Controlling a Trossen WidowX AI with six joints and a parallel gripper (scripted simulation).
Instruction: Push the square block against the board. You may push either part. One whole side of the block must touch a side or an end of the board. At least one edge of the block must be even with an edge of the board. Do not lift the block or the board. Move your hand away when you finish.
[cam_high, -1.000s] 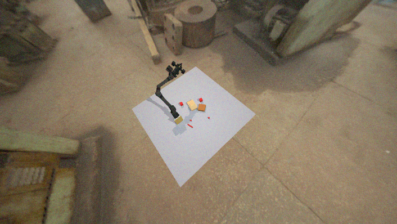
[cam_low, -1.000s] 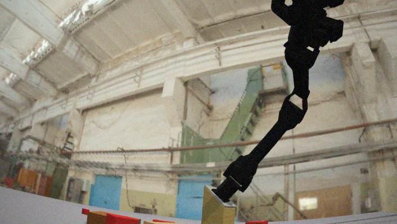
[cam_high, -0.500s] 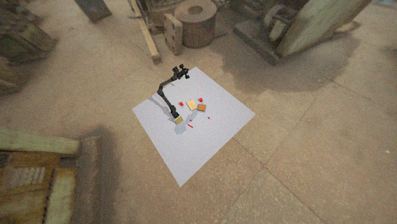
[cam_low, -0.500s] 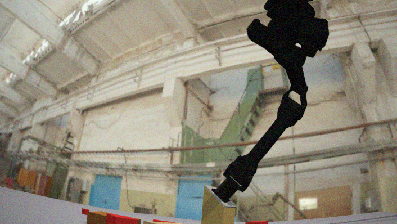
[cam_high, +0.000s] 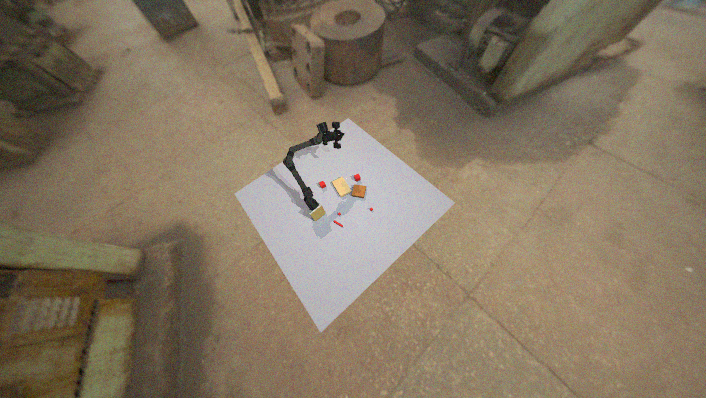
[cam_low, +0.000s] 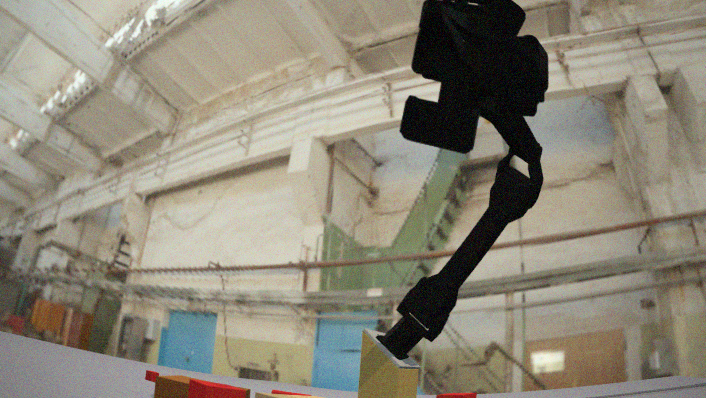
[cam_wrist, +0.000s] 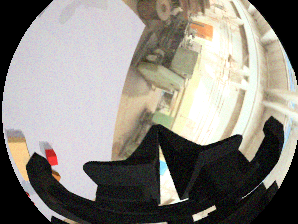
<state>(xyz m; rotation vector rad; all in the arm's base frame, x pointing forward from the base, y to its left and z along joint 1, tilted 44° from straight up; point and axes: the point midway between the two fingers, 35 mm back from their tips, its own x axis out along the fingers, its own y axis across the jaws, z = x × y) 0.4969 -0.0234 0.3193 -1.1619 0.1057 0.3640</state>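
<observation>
from the top view we look steeply down from high up, well apart from the pale mat (cam_high: 345, 260), and take in its four corners, the whole arm (cam_high: 299, 177) and the floor around; from the exterior view we sit low and near, close to mat level, facing up past the arm (cam_low: 477, 240) to wall and ceiling; from the wrist view we look out over the gripper (cam_wrist: 159, 127), with the mat (cam_wrist: 65, 85) at left; top and exterior share the arm and its yellowish base block (cam_high: 317, 213) (cam_low: 387, 375).
</observation>
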